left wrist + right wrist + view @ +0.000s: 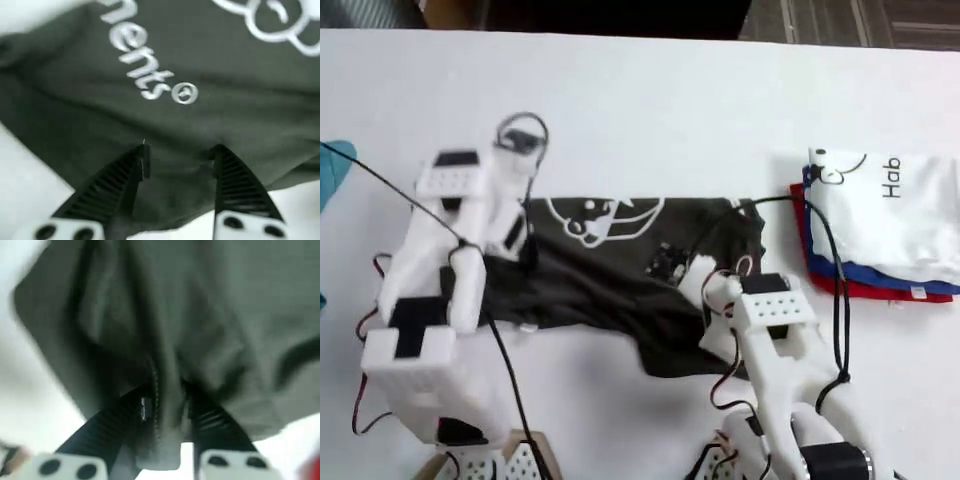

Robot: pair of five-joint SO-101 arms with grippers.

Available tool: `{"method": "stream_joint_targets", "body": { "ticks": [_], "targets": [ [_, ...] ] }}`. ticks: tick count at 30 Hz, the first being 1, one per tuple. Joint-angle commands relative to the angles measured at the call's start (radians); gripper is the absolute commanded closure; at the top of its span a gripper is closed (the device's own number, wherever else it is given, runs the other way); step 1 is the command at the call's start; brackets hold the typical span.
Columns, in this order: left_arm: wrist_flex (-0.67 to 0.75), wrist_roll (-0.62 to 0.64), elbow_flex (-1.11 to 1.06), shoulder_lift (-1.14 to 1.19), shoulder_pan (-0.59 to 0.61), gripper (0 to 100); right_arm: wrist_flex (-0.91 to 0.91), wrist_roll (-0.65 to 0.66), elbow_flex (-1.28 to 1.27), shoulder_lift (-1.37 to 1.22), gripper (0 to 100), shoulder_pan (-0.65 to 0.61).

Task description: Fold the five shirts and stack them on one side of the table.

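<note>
overhead, the black shirt [610, 275] lies spread between the left claw [523, 238] and the right claw [692, 277], and the folded stack [880, 215] sits beyond the right claw. at the left wrist, the left claw [180, 160] stands apart, with cloth under and ahead of its tips. at the right wrist, the right claw [167, 407] is clamped on a bunched fold of the black shirt [210, 315].

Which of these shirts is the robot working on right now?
The black shirt, spread mid-table with the right gripper pinching its cloth; the white shirt, blue shirt and red shirt lie stacked at the side.
</note>
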State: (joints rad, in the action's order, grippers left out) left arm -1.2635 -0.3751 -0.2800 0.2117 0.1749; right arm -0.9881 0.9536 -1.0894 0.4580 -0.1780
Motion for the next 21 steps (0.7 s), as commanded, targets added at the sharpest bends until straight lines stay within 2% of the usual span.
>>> {"method": "stream_joint_targets", "body": {
  "ticks": [1, 4, 10, 21],
  "targets": [
    [0.164, -0.003, -0.165, -0.081, -0.008, 77, 0.088, 0.008, 0.003, 0.031, 98.1, 0.044],
    [0.236, 0.000, -0.242, -0.061, -0.003, 77, 0.073, 0.008, 0.003, 0.039, 97.7, 0.053],
    [0.244, 0.008, -0.243, -0.061, -0.002, 77, -0.050, 0.015, 0.009, 0.090, 97.7, 0.044],
    [0.244, 0.026, -0.232, -0.052, -0.003, 77, -0.387, 0.015, -0.009, 0.598, 97.5, 0.042]
  ]
}}
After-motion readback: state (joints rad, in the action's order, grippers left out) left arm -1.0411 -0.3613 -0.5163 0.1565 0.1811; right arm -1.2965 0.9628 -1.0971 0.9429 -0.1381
